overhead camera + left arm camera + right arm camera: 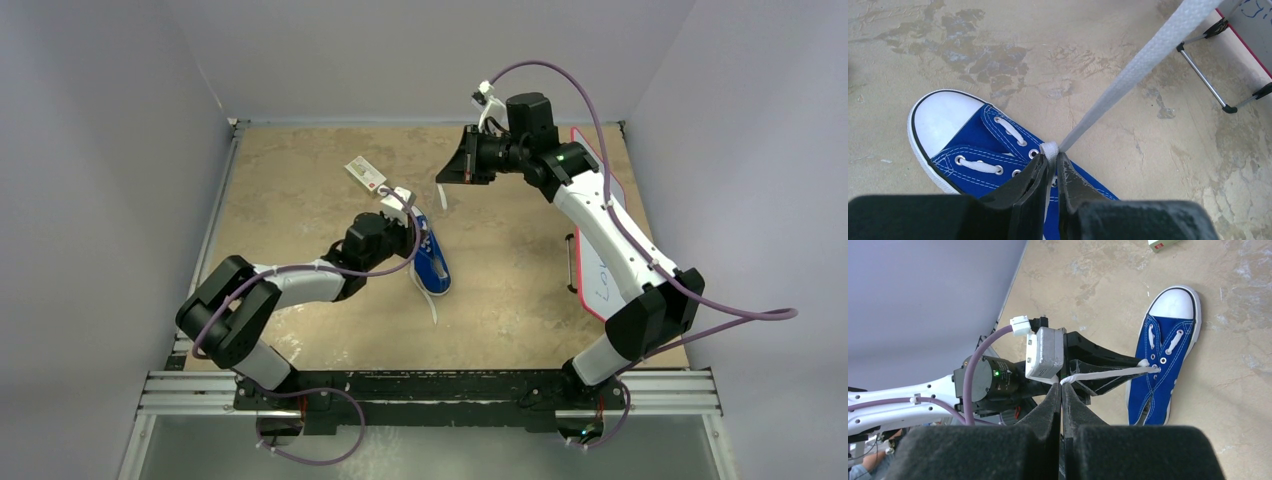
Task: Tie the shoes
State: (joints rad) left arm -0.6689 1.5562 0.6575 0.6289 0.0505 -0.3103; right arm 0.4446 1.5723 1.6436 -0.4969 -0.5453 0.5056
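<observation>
On the left, the left hand [1052,161] reaches down onto the sneaker [973,132], which sits sole-down near the middle of the tabletop [520,280]. Its two fingers are slightly apart, loosely around the white lace [1143,65] just where it leaves the upper eyelets. A small white box [364,173] lies just beyond the shoe, apart from it and untouched.

From the shoe another lace runs taut, up and away to the right, to the right hand [1062,387]. This hand is raised above the tabletop, away from the shoe, and its fingers are closed tight on the lace, with a short tail hanging below them. Farther right, a whiteboard [600,260] with a red edge lies flat near the side wall.

As for progress, the task looks to be at an early stage. One lace is stretched from the shoe to the right hand, but no crossing, knot or loop shows on the shoe. A second lace end [433,305] trails loose on the tabletop beside the sneaker, held by neither hand. The crossing, the knot and the bow all seem yet to be made.
</observation>
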